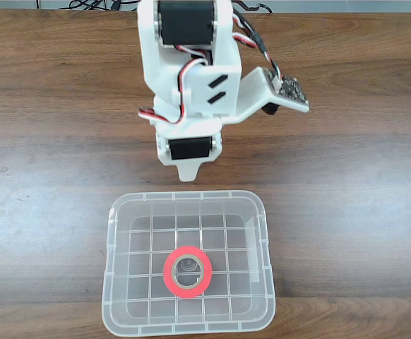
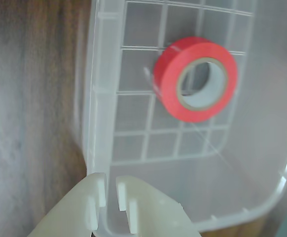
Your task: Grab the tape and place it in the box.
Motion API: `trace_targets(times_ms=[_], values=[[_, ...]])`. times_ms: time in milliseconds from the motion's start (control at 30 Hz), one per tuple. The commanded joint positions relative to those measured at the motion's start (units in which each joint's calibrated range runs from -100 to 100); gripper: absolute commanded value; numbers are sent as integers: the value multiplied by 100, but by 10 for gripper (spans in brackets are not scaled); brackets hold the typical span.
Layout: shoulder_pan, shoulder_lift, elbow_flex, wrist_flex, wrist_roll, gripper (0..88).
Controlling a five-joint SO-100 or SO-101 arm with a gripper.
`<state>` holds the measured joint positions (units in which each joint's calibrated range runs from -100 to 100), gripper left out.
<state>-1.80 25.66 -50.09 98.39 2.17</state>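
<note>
- Table (image 1: pixel 43 106): a brown wood-grain top. In the wrist view you see a strip of it at 9 o'clock, outside the box wall.
- Box (image 1: pixel 114 282): a clear plastic bin with rounded corners, a rimmed edge and a grid bottom, at 6 o'clock in the fixed view. In the wrist view its near wall (image 2: pixel 91 123) runs top to bottom just right of the table strip.
- Gripper (image 2: pixel 110 197): seen in the wrist view at 6 o'clock, its pale fingers stand close together with only a thin slit between them and nothing held. It sits at the box rim, apart from the tape. In the fixed view the white arm (image 1: pixel 191 78) stands at 12 o'clock, behind the box.
- Tape (image 1: pixel 188 272): a small red-orange ring with a grey core, lying flat on the grid floor inside the box, roughly central and clear of every wall. In the wrist view (image 2: pixel 195 79) it lies toward 1 o'clock.
- Handling, as a judgement: you should expect the roll to be light and stiff, with a smooth, slightly slippery outer face; it will not crush easily.
- Hold, as a judgement: if you must regrip, put one finger through the core and one on the outer face, pinching the ring wall.
- Progress, as a judgement: the tape already rests in the box, so placement looks done.
</note>
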Motion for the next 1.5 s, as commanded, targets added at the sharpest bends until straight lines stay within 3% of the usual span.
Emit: trace_targets(times_ms=[0,367,867,1467], values=[[-10,-1432,-138,161,-6,13],[-171,-4585,4356,-36,15,14],[-142,-8358,11733,-3957,-6,13],[-127,-11206,14291,-4291,-16,13]])
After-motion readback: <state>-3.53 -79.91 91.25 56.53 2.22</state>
